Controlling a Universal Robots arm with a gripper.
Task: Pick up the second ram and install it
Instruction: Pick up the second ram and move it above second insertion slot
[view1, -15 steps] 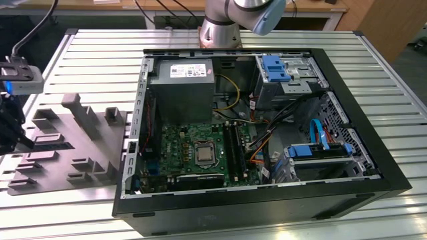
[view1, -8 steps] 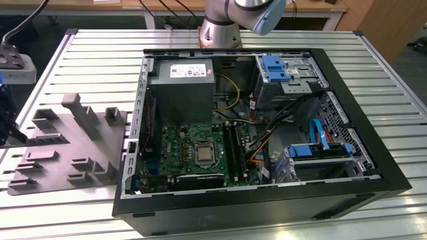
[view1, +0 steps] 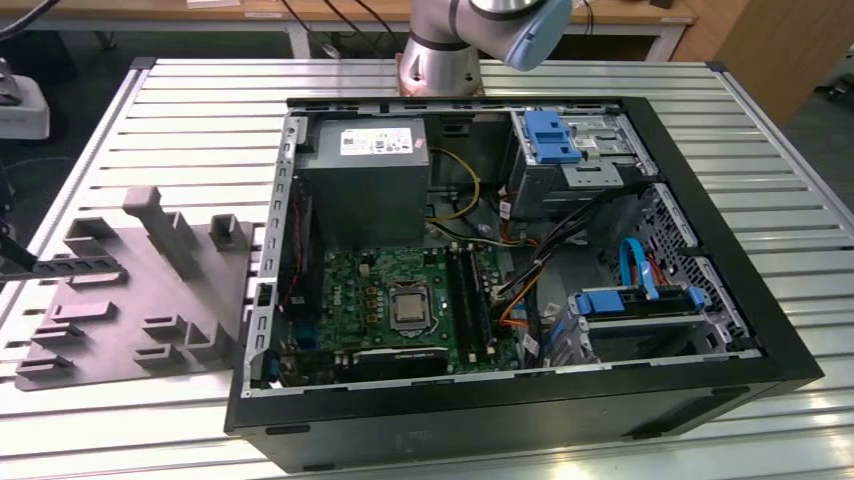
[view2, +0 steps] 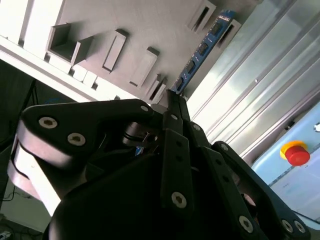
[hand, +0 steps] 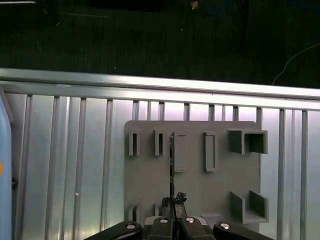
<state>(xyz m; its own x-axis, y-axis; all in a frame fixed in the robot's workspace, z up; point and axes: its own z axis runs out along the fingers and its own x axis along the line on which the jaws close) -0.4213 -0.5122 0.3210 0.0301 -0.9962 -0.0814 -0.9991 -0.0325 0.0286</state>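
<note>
The second ram (view2: 202, 52) is a thin blue stick with black chips, held in my gripper above the grey fixture plate (view2: 150, 25). In the first wrist view the ram (hand: 171, 160) shows as a dark line between two slots of the plate (hand: 195, 190). In the exterior view a dark bar (view1: 83, 270), probably the same ram, crosses the plate (view1: 174, 300) at the left. My gripper (view2: 172, 97) has its fingers together, and its tips (hand: 175, 200) hold the stick's near end. The green motherboard (view1: 360, 280) with long black slots (view1: 463, 290) lies inside the case.
The open black computer case (view1: 747, 300) fills the middle of the slatted metal table (view1: 200, 110), with a grey power supply (view1: 360, 180) and blue drive brackets (view1: 550, 135) inside. The arm's base (view1: 441, 60) stands behind it. A red stop button (view2: 298, 154) sits beside the table.
</note>
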